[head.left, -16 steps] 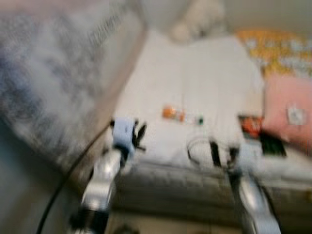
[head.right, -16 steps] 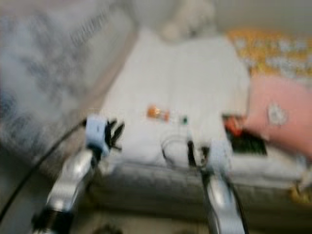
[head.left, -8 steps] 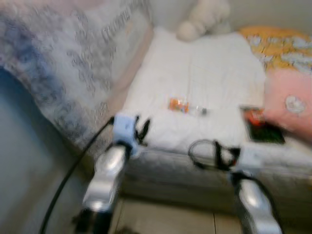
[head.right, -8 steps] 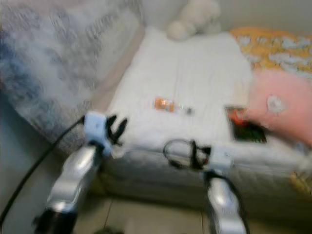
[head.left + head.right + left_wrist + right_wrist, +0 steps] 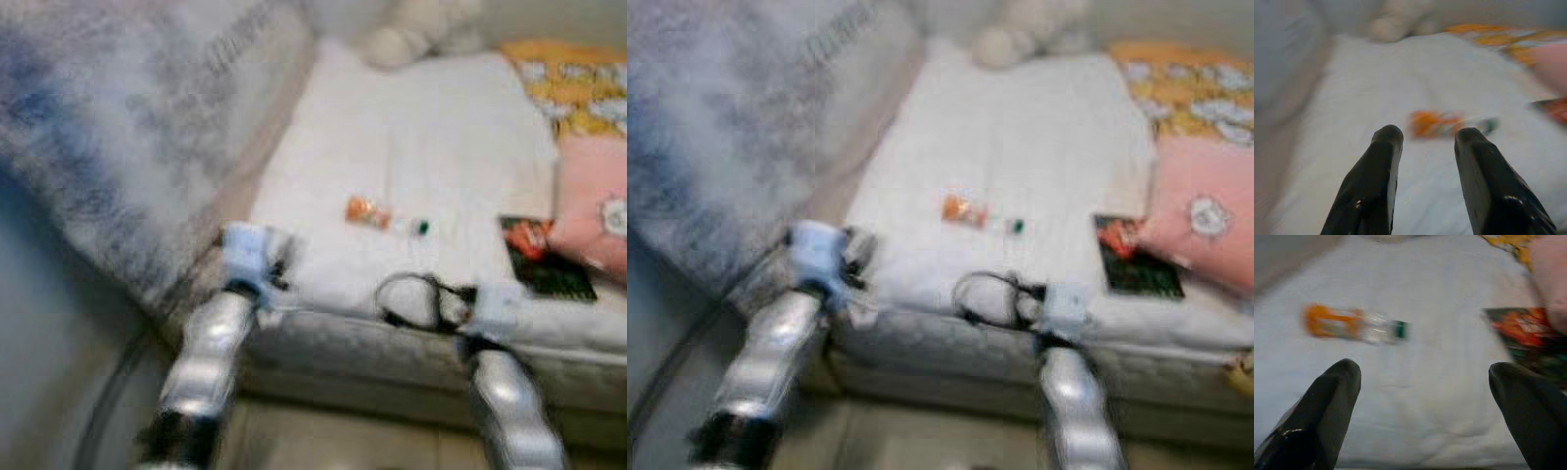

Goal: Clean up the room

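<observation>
Bedding in white is covering the bed (image 5: 441,127), which is stretching away from the robot in the blurred head views. Lying on its side near the middle of that bed is a clear plastic bottle (image 5: 1354,326) with an orange label and a green cap, the cap pointing to the right. A dark packet with orange print (image 5: 545,262) is lying flat near the right edge of the bed, well apart from the bottle, and a pink pillow (image 5: 598,211) is overlapping its far right corner. Beyond the pillow, an orange patterned blanket (image 5: 573,83) is covering the far right corner. A pale plush toy (image 5: 421,29) is sitting at the far end, and a grey-and-white patterned cover (image 5: 118,127) is draping the left side.

Both arms are reaching forward over the near edge of the mattress. The left gripper (image 5: 1424,139) is pointing at the bottle from the near left, its two fingers (image 5: 1382,161) standing a little apart with nothing between them. The right gripper (image 5: 1425,382) is hovering to the near right of the bottle, its fingers (image 5: 1332,396) spread wide and holding nothing, with the bottle lying just beyond them and toward the left finger.
</observation>
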Controlling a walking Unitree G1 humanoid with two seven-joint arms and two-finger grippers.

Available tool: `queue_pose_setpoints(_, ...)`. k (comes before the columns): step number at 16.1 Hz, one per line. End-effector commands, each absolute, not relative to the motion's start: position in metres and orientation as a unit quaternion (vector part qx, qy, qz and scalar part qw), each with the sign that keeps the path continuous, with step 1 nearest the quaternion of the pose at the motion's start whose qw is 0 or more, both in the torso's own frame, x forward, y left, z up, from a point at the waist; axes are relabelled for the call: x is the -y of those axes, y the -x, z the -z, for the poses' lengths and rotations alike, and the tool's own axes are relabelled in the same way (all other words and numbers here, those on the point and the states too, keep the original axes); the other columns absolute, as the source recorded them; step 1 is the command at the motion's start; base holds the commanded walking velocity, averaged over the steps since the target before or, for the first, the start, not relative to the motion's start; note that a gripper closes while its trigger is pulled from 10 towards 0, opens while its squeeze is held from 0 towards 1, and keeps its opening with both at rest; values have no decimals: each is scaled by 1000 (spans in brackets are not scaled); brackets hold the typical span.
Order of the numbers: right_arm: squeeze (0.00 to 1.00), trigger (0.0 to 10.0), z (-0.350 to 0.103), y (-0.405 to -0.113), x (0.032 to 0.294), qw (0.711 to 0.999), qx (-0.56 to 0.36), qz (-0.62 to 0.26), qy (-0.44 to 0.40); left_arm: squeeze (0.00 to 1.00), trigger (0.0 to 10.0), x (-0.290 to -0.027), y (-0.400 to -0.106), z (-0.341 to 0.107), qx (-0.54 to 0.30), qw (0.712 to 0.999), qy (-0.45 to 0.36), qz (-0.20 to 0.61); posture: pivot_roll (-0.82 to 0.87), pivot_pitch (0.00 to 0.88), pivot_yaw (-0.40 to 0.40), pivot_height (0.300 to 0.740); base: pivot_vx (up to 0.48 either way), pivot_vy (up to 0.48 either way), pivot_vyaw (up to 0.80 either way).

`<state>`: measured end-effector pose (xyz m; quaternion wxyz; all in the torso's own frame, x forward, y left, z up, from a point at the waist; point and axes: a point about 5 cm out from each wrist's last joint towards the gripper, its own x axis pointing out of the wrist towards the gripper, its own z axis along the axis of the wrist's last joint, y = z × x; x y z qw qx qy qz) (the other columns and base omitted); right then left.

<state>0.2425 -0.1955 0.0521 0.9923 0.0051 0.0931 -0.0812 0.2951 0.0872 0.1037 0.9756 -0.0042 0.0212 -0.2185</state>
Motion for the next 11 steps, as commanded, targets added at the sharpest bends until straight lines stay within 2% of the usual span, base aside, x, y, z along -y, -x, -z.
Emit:
queue_pose_setpoints(1,0,10000,-57,-248,183,995,-81,65,-5,0,10000,-99,-297,-106,-13,978,-12,210,6,0,56,740,480,0,0)
queue_pose_setpoints(4,0,10000,-58,-247,181,995,-73,70,3,0,10000,-96,-300,-107,-13,977,-7,213,-7,0,65,740,480,0,-713)
queue_pose_setpoints(8,0,10000,-67,-263,183,996,-73,48,20,0,10000,-99,-303,-109,-12,980,-13,197,3,0,64,740,480,0,0)
queue_pose_setpoints(11,0,10000,-72,-282,190,992,-118,10,48,0,10000,-105,-299,-106,-19,983,-25,184,31,0,50,740,480,0,0)
